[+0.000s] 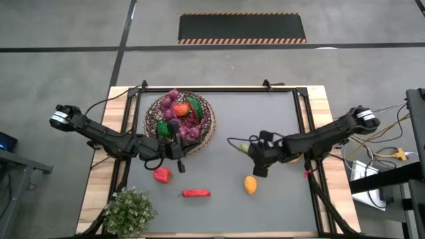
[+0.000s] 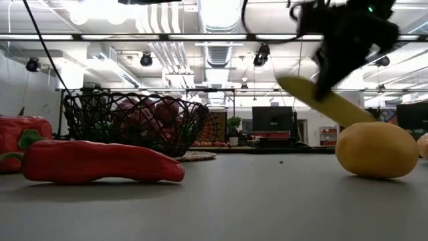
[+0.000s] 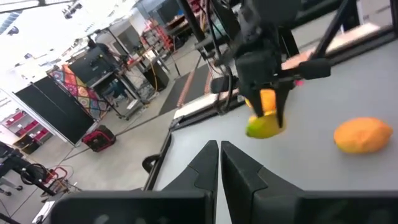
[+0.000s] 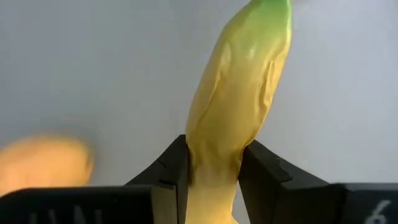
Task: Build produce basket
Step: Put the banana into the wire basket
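Nearest the low camera, lower left of frame, the chili [image 2: 100,164] lies on the table [image 1: 265,133] beside a red pepper [image 2: 20,137], both waiting their turn. Right of frame sits an orange fruit [image 2: 376,150]. Above it the right gripper [image 4: 214,163] is clamped on the banana [image 4: 239,93], lifted clear, I'd guess for carrying over. The left gripper [image 3: 220,155], fingers pressed together and empty, rests by the basket [image 1: 179,117], upper left overhead, already holding grapes and peppers.

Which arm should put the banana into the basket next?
The right. Its tool already clamps the banana, lifted off the table. The left tool is shut and empty beside the basket.
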